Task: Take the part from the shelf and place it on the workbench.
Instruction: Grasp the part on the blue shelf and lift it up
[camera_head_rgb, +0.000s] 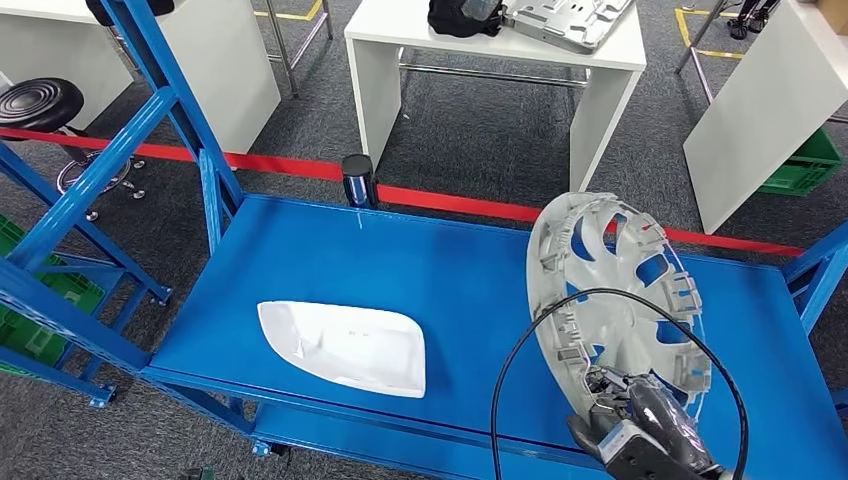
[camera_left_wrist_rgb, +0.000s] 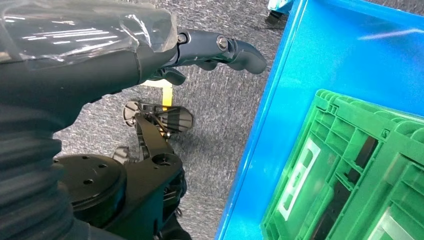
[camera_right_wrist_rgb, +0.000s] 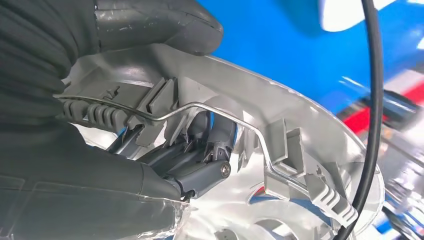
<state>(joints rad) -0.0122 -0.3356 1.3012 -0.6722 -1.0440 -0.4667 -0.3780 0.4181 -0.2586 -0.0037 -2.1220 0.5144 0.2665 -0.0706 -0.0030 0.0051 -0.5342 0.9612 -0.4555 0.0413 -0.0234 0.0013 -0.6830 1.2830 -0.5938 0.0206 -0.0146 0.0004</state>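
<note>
While the right hand (camera_head_rgb: 640, 425) grips the grey wheel cover (camera_head_rgb: 610, 290) by its rim, upright over the blue shelf (camera_head_rgb: 400, 260), the left hand (camera_left_wrist_rgb: 200, 50) hangs empty, fingers apart.

Bright, even overhead light is flooding the blue shelf (camera_head_rgb: 470, 270) in the head view, casting only soft, short shadows. A pale streak of glare is showing on the shelf surface at 12 o'clock from the white part (camera_head_rgb: 345, 345). In the right wrist view, the background at 3 o'clock is smearing into blur. Clear wrap on the left hand (camera_left_wrist_rgb: 215, 50) is glinting.
</note>
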